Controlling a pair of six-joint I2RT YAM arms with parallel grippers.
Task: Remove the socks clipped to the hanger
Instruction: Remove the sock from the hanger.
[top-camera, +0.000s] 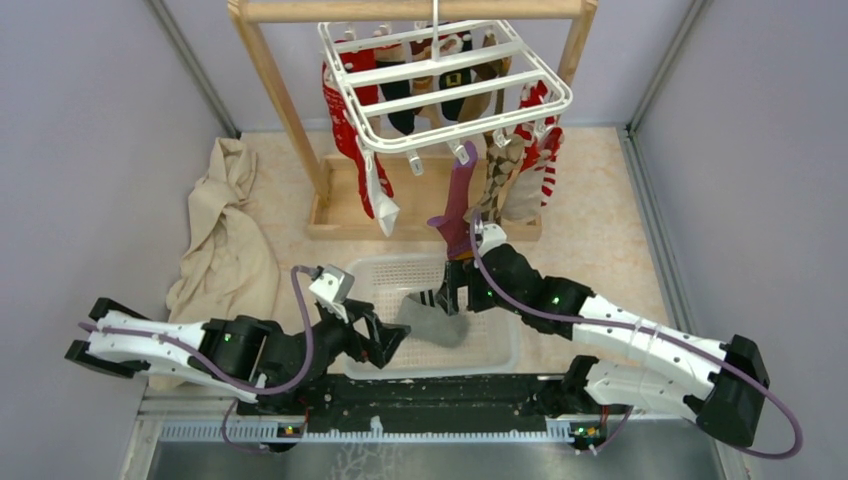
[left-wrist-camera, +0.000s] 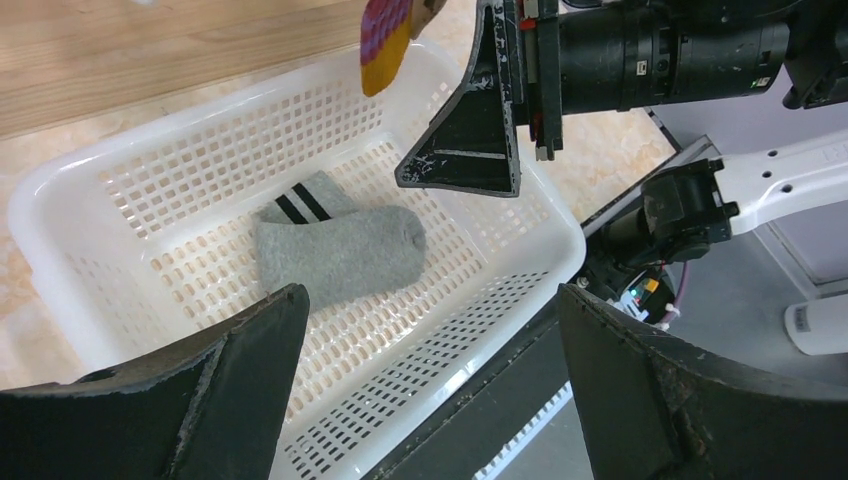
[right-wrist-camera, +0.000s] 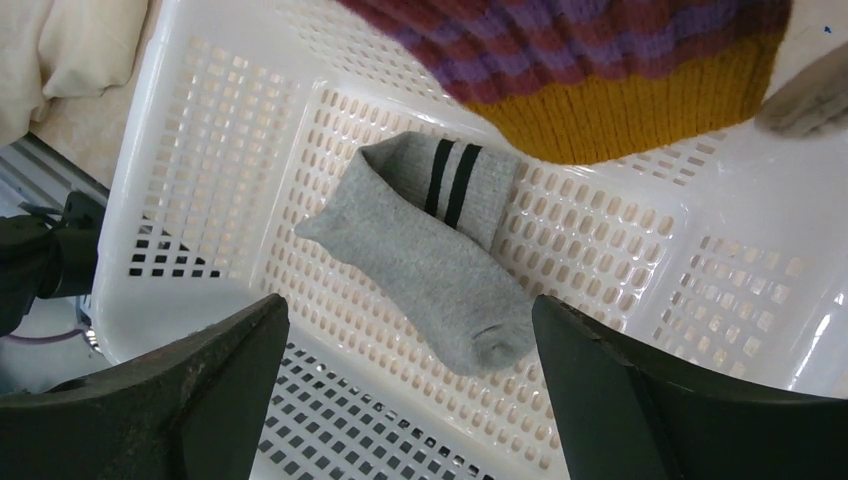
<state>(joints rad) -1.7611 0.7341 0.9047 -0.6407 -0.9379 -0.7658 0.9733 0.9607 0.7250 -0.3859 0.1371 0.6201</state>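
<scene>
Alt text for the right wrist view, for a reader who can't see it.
A grey sock with two black stripes lies in a white mesh basket, seen between the open fingers of the right gripper. A purple-striped sock with a mustard end crosses the top edge.

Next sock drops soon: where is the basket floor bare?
Bare mesh lies either side of the grey sock: between it and the basket wall nearest the beige cloth, and toward the opposite end. The middle is taken; the striped sock hangs over the far rim.
</scene>
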